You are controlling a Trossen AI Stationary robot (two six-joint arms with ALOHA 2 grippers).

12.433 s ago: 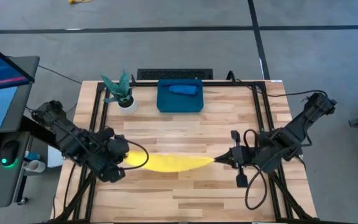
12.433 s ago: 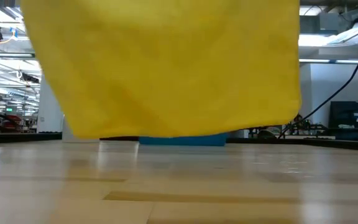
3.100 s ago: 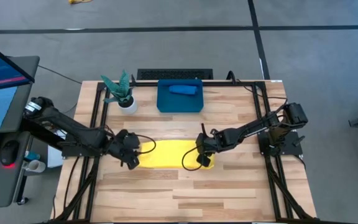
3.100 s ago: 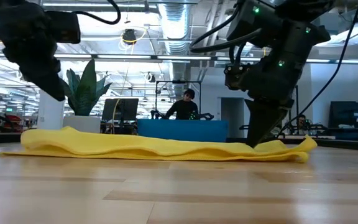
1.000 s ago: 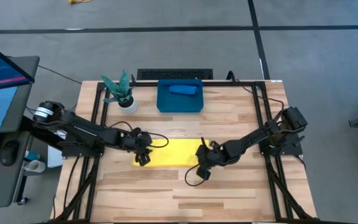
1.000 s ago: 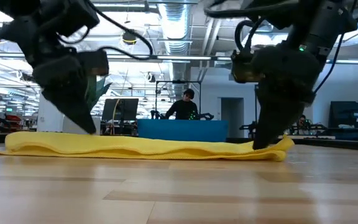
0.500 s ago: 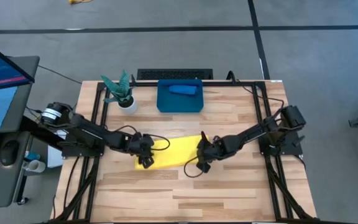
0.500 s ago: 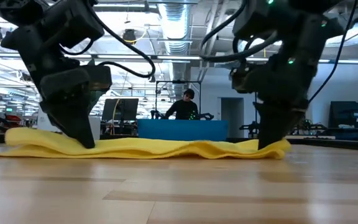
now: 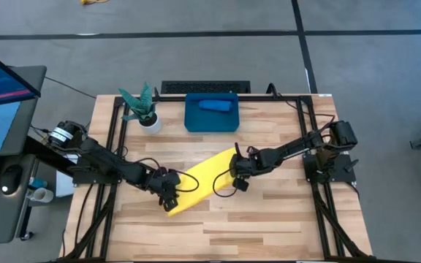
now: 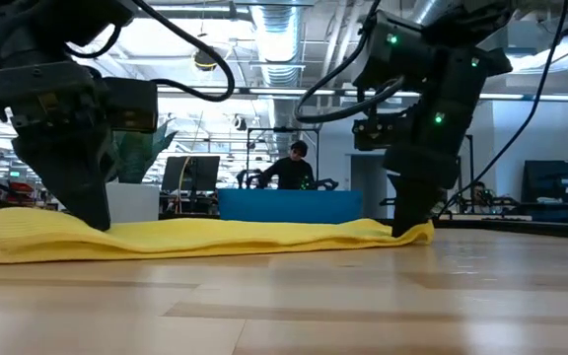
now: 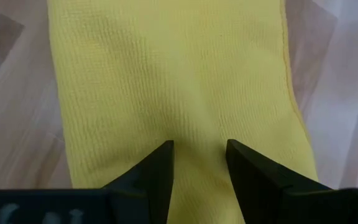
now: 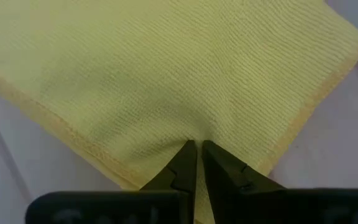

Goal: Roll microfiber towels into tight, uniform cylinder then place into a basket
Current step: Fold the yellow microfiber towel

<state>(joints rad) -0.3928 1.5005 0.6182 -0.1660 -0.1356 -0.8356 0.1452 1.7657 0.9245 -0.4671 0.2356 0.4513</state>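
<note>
The yellow towel point(image 9: 203, 175), folded into a long strip, lies flat and slantwise on the table, from near left to far right. My left gripper point(image 9: 169, 201) stands on its near-left end with its fingers apart point(image 11: 199, 146). My right gripper point(image 9: 235, 169) is shut on its far-right end point(image 12: 196, 144). In the low view the towel point(image 10: 215, 237) stretches between the left gripper point(image 10: 92, 222) and the right gripper point(image 10: 402, 232). The teal basket point(image 9: 196, 120) stands at the far edge with the blue towel point(image 9: 214, 104) rolled up inside. My left gripper sets both fingertips point(image 11: 160, 162), held apart, on top of the towel's near-left end point(image 11: 197, 127), coming slantwise from above. The cloth lies flat between them, on the table. My right gripper pinches a small pucker of the towel's top point(image 12: 194, 132) between its two fingers, close to the far-right end. It comes steeply from above. Creases fan out from the tips, and the towel stays on the table.
A white plant pot point(image 9: 149, 121) with a green plant stands at the far left, beside the basket. Black frame rails point(image 9: 112, 146) run along the table's left and right sides. Bare wood lies near the front edge. A person sits in the room beyond the table.
The towel has turned about on the table, from lying left-to-right to lying slantwise. My left gripper has dragged its left end toward the near edge, and my right gripper has drawn its right end toward the far edge. Both wrists have rolled with the turn.
</note>
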